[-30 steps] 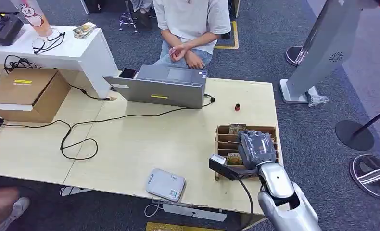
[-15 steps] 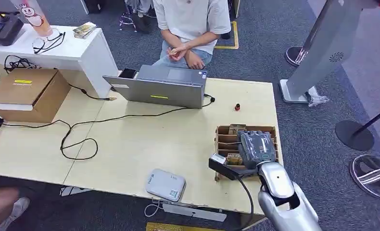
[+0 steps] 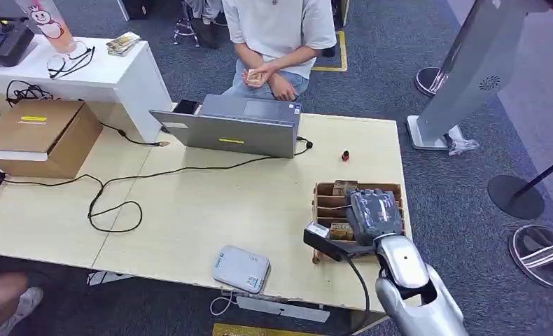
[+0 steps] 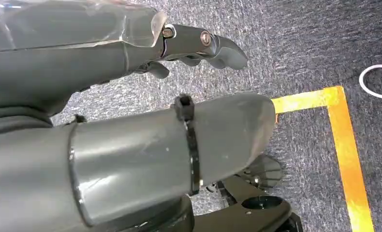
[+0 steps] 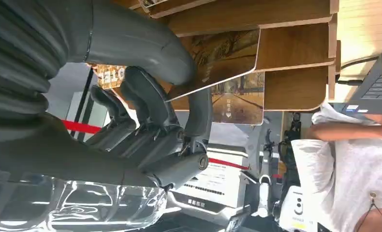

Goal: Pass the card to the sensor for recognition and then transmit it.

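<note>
A wooden card rack stands near the table's right edge, and my right hand is lowered over it. In the right wrist view the hand pinches a brown picture card between thumb and finger, the card still lying in a slot of the rack. A second card stands in the neighbouring slot. The grey-white card sensor lies flat near the table's front edge, left of the rack. My left hand hangs over the carpet with nothing in it and its fingers apart.
A person sits behind the table's far side, hands together. An open laptop lies in front of them, and a black cable loops across the table's left half. A cardboard box stands at the far left, a small red object behind the rack.
My right hand stays over the rack with almost no movement. The person's hands have shifted slightly in their lap.
</note>
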You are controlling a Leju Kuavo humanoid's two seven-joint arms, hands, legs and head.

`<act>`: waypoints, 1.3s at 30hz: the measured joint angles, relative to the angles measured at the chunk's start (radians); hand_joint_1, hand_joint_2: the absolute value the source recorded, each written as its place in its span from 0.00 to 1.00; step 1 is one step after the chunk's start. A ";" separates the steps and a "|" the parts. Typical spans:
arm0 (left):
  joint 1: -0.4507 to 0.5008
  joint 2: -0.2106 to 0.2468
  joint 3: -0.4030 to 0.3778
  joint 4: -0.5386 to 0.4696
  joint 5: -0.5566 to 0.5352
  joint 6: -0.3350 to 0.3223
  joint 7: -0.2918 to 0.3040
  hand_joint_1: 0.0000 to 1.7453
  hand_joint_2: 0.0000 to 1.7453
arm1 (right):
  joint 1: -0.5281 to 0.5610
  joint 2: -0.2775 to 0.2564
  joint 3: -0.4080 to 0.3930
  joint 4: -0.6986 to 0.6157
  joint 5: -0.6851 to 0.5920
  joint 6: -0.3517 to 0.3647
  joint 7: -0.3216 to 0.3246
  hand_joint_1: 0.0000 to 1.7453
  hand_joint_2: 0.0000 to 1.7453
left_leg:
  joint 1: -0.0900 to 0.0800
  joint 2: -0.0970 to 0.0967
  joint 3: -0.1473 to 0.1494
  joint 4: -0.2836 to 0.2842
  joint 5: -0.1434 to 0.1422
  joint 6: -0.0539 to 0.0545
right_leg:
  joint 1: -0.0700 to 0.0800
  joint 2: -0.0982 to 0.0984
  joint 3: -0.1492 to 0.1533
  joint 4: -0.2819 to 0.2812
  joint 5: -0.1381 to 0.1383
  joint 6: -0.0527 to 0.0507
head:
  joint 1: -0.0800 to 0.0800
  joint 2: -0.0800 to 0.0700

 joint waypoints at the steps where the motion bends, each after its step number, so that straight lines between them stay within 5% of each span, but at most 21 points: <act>1: 0.000 0.000 0.000 0.000 0.000 0.000 0.000 0.00 0.00 | 0.000 0.000 0.000 0.000 0.000 0.000 0.000 0.98 1.00 | 0.000 0.000 0.000 0.000 0.000 0.000 | 0.000 0.000 0.000 0.000 0.000 0.000 | 0.000 0.000; 39: 0.001 0.000 0.000 0.000 0.010 0.005 -0.009 0.00 0.00 | 0.017 -0.008 -0.008 -0.126 -0.019 -0.035 0.003 1.00 1.00 | 0.000 0.000 0.000 0.000 0.000 0.000 | 0.000 0.000 0.000 0.000 0.000 0.000 | 0.000 0.000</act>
